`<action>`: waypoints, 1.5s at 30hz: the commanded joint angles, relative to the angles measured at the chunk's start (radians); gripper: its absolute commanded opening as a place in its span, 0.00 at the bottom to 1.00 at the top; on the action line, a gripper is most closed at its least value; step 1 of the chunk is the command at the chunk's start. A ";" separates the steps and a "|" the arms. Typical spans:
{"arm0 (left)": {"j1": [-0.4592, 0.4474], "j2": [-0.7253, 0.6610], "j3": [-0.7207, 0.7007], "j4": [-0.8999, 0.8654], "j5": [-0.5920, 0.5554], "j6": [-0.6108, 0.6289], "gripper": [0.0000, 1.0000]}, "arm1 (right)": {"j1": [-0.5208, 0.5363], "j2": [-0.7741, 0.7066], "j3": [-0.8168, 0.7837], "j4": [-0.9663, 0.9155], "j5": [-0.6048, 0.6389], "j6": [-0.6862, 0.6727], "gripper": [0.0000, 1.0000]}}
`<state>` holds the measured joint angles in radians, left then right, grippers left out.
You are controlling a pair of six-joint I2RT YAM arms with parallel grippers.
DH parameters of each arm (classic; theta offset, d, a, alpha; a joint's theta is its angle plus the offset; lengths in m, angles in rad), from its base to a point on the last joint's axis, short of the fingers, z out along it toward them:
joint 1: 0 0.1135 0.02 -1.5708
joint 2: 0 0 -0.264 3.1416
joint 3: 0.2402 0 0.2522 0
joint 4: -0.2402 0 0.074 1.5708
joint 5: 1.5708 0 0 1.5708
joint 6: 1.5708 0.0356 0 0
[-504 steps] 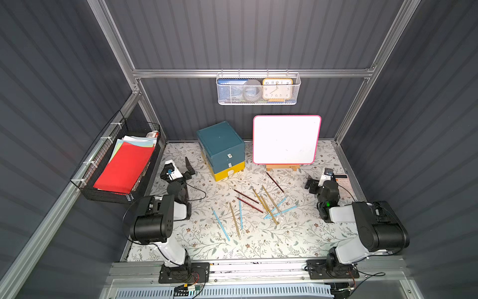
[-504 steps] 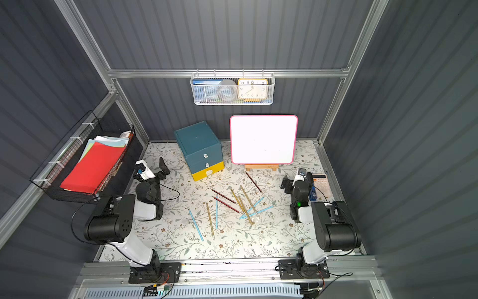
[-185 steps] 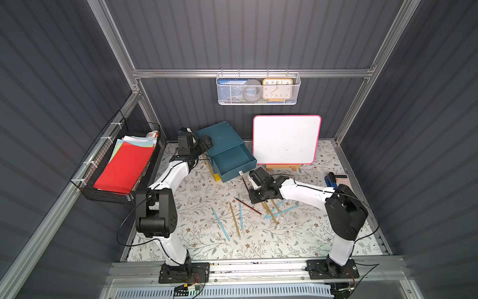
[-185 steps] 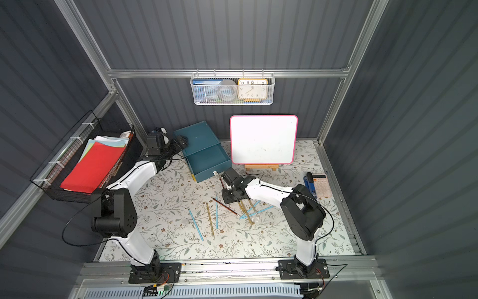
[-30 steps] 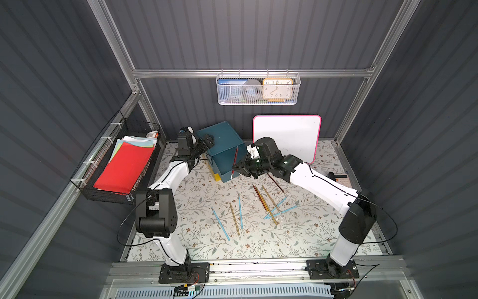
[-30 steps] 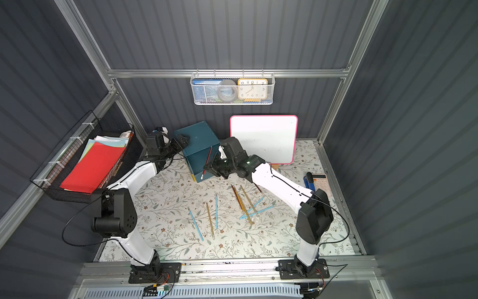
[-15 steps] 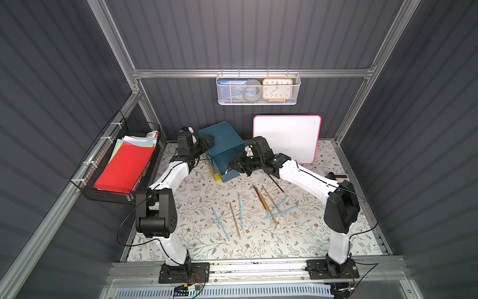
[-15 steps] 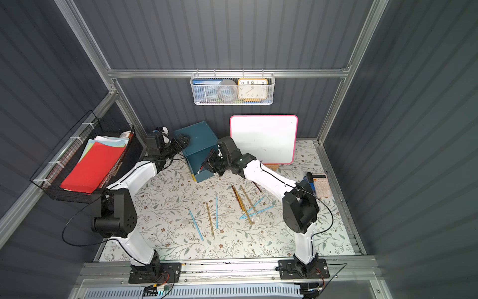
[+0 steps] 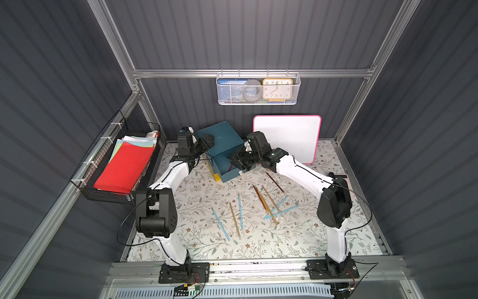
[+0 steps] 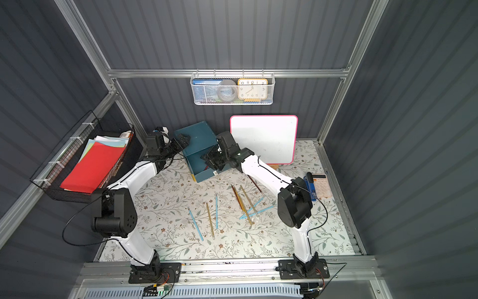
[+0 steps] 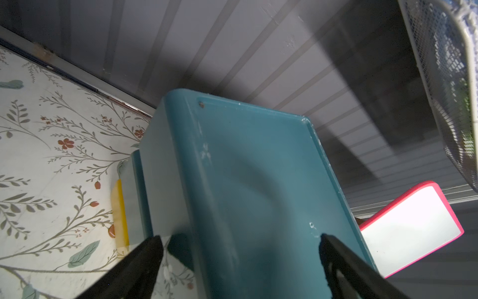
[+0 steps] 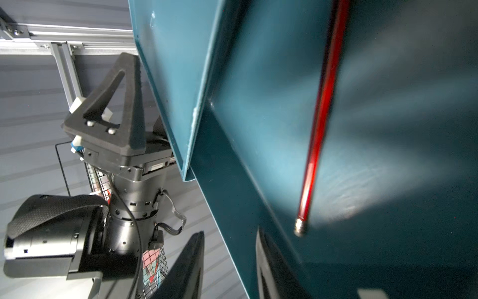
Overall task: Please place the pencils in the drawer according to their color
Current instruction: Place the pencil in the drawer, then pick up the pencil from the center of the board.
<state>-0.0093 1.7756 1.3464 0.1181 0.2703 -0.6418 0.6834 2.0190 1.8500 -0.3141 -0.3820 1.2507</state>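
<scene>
The right hand [image 9: 236, 161], fingers parted and pinching nothing, hangs over the pulled-out teal drawer [image 9: 231, 175] of the small teal cabinet [image 9: 219, 134], where one glossy dark red pencil [image 12: 320, 116] lies loose. The left hand [image 9: 208, 141], spread wide, straddles the cabinet's top. Light blue pencils [image 9: 219, 224], golden-yellow pencils [image 9: 234, 220] and other dark red pencils [image 9: 275, 182] lie scattered on the floral desk [image 9: 196, 196]. Thin, light, stiff and apt to roll, each looks best pinched mid-shaft. What the yellow-fronted drawer [image 9: 216, 177] beneath holds cannot be seen.

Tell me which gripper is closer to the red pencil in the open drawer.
Right. The right gripper hangs open at the drawer, off one end of the red pencil; the left gripper is up at the cabinet top, farther back.
</scene>
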 commanded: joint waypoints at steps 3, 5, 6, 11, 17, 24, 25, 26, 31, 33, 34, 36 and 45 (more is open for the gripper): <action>0.001 0.014 0.018 0.014 0.009 -0.004 1.00 | 0.002 -0.068 0.020 -0.035 -0.015 -0.064 0.39; 0.001 0.014 0.019 0.011 0.007 -0.003 1.00 | 0.002 -0.103 0.019 -0.048 -0.028 -0.094 0.39; 0.002 0.015 0.022 0.011 0.006 -0.003 1.00 | 0.001 -0.129 0.010 -0.057 -0.032 -0.112 0.39; 0.001 0.016 0.035 0.000 -0.005 0.004 1.00 | -0.006 -0.280 -0.114 -0.092 -0.031 -0.198 0.39; 0.001 0.013 0.040 -0.008 -0.017 0.010 1.00 | -0.013 -0.512 -0.427 -0.119 0.033 -0.291 0.39; 0.001 0.015 0.038 -0.015 -0.026 0.022 1.00 | -0.012 -0.664 -0.713 -0.226 0.195 -0.438 0.40; 0.002 0.015 0.038 -0.015 -0.027 0.024 1.00 | -0.012 -0.662 -0.737 -0.237 0.212 -0.454 0.40; 0.002 0.015 0.037 -0.015 -0.026 0.024 1.00 | -0.012 -0.653 -0.756 -0.239 0.218 -0.466 0.40; 0.001 0.018 0.036 -0.014 -0.028 0.025 1.00 | -0.005 -0.534 -0.768 -0.242 0.188 -0.529 0.41; 0.002 0.015 0.036 -0.014 -0.031 0.028 1.00 | 0.004 -0.488 -0.755 -0.235 0.195 -0.546 0.41; 0.001 0.016 0.037 -0.015 -0.033 0.030 1.00 | 0.008 -0.463 -0.747 -0.230 0.196 -0.552 0.41; 0.001 0.017 0.038 -0.018 -0.034 0.033 1.00 | 0.011 -0.422 -0.732 -0.225 0.201 -0.560 0.41; 0.001 0.021 0.040 -0.015 -0.028 0.031 1.00 | 0.011 -0.274 -0.686 -0.211 0.206 -0.578 0.41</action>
<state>-0.0093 1.7802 1.3613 0.1089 0.2420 -0.6357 0.6918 1.7176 1.1404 -0.5251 -0.1909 0.6937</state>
